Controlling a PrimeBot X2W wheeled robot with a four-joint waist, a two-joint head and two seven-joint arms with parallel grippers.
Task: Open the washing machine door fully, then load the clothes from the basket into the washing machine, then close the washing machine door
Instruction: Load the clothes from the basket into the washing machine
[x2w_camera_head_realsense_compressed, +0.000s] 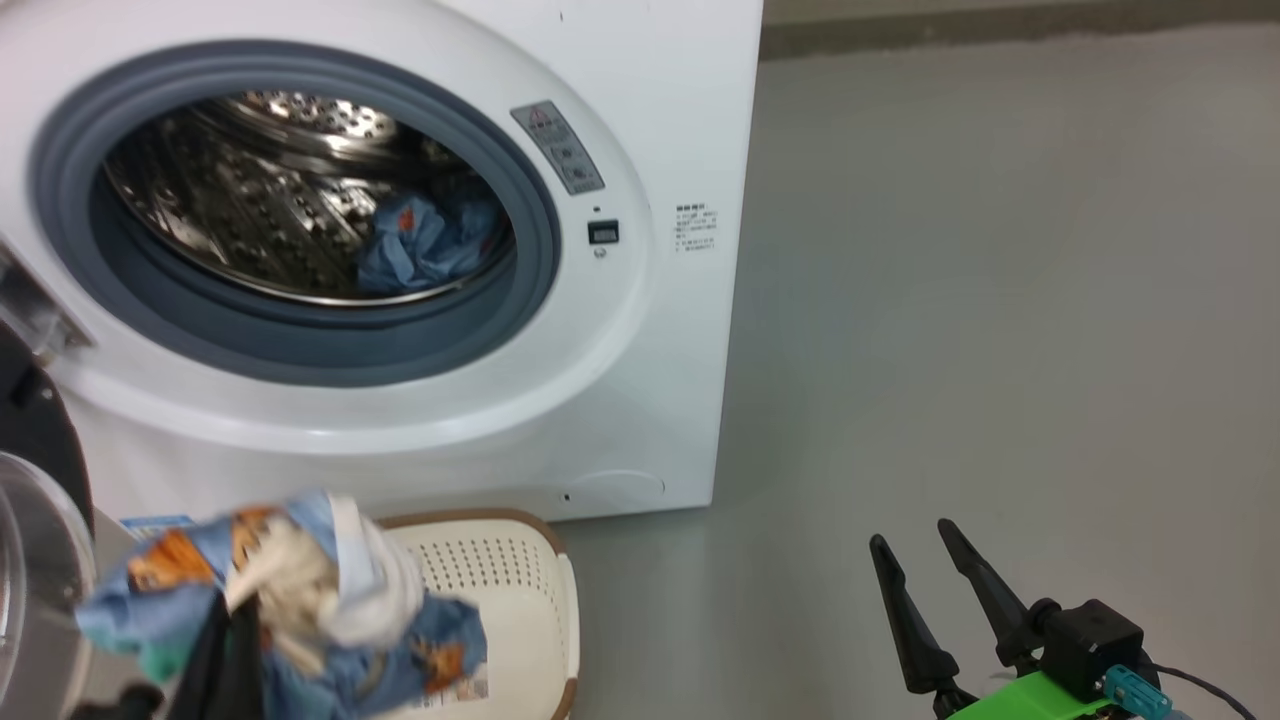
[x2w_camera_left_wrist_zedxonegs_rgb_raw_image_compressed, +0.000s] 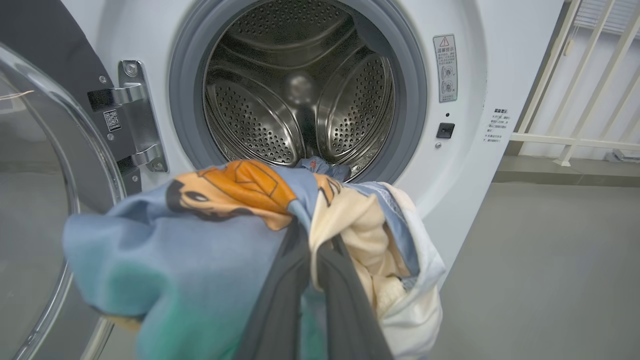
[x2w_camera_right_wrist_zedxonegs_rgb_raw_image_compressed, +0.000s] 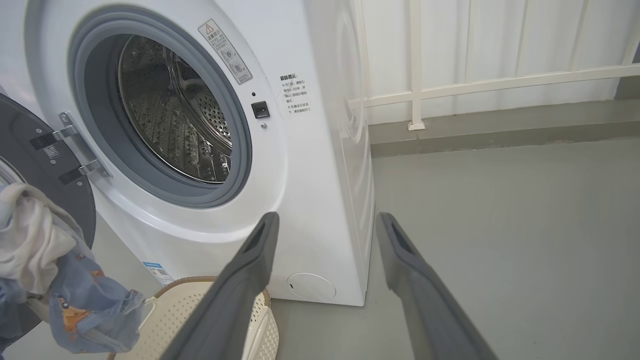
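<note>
Left gripper (x2w_camera_left_wrist_zedxonegs_rgb_raw_image_compressed: 315, 245) clamped on the clothes (x2w_camera_left_wrist_zedxonegs_rgb_raw_image_compressed: 200, 260) bundle, fingers sunk in the fabric, held up near the washer (x2w_camera_head_realsense_compressed: 660, 380) opening, above and just left of the basket (x2w_camera_head_realsense_compressed: 510, 590) that sits on the floor (x2w_camera_head_realsense_compressed: 1000, 300) at the washer's foot. Door (x2w_camera_left_wrist_zedxonegs_rgb_raw_image_compressed: 30, 200) stands open at far left; one blue piece (x2w_camera_head_realsense_compressed: 425, 245) lies in the drum (x2w_camera_head_realsense_compressed: 260, 200). Right gripper (x2w_camera_head_realsense_compressed: 912, 535) spread wide, empty, over floor right of washer.

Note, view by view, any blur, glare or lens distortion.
Head view: the clothes near the lens are blurred, the steel drum glints. Left wrist view: the clothes look soft, the drum sharp. Right wrist view: the washing machine's side edge bows, wide-angle.
</note>
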